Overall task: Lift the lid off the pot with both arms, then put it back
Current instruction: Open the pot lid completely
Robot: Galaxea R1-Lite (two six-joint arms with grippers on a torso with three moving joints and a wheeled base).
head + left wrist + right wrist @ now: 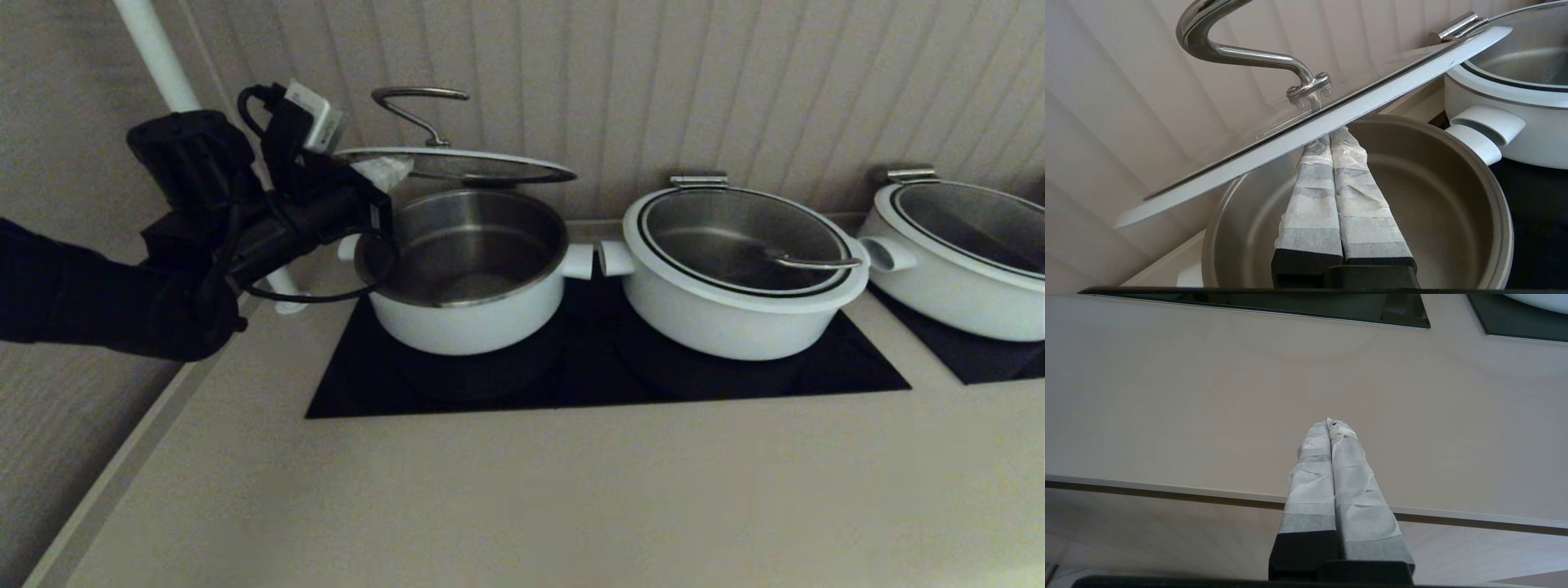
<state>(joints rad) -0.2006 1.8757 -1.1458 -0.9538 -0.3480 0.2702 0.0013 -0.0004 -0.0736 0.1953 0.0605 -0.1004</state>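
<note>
The lid (pixel 457 166) is raised above the pot (pixel 469 269), whose steel inside is open to view. My left gripper (pixel 384 171) is at the lid's left edge. In the left wrist view its fingers are pressed together with their tips (pixel 1331 136) under the lid's white rim (pixel 1290 141), and the lid tilts over the pot (pixel 1453 204). The lid's arched steel handle (pixel 416 102) sticks up, untouched. My right gripper (pixel 1329 424) is shut and empty over the bare counter near its front edge. It is out of the head view.
A wider white pot (pixel 739 269) with its lid on stands right beside the pot, handles nearly touching. A third pot (pixel 963 253) is at the far right. All stand on black cooktops (pixel 604 367). A white pole (pixel 159 57) rises behind my left arm. A ribbed wall is close behind.
</note>
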